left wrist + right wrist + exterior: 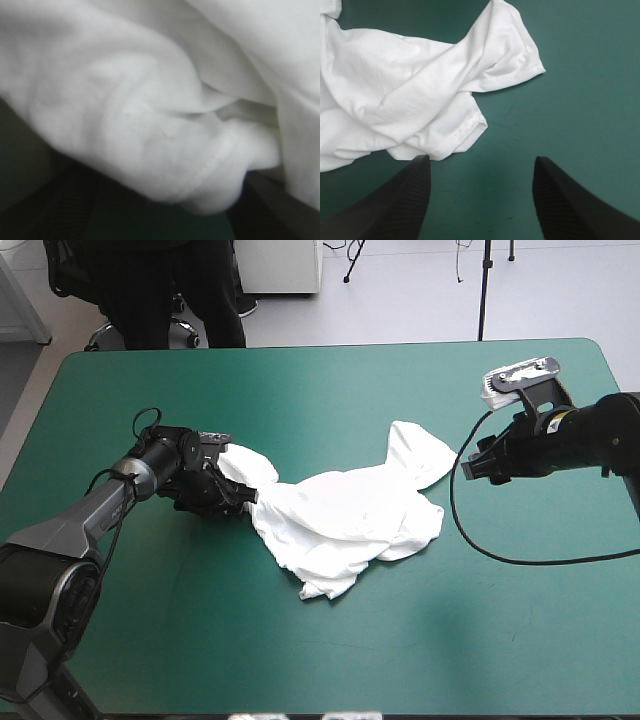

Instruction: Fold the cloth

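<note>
The white T-shirt (340, 515) lies crumpled at the table's middle, one sleeve reaching toward the far right. My left gripper (240, 498) is at the shirt's left end. In the left wrist view the T-shirt (150, 100) fills almost everything; a hemmed fold hangs over my left gripper (167, 192), whose black fingers (75, 205) stand apart with their tips under the cloth. My right gripper (466, 468) hovers just right of the shirt. In the right wrist view it (480, 162) is open over bare cover, with the T-shirt (395, 90) ahead and a hemmed corner near one fingertip.
The teal-green cover (300, 390) shows on every side of the shirt, widest toward the near edge and the far left. The right arm sits close to the table's right edge (625, 390).
</note>
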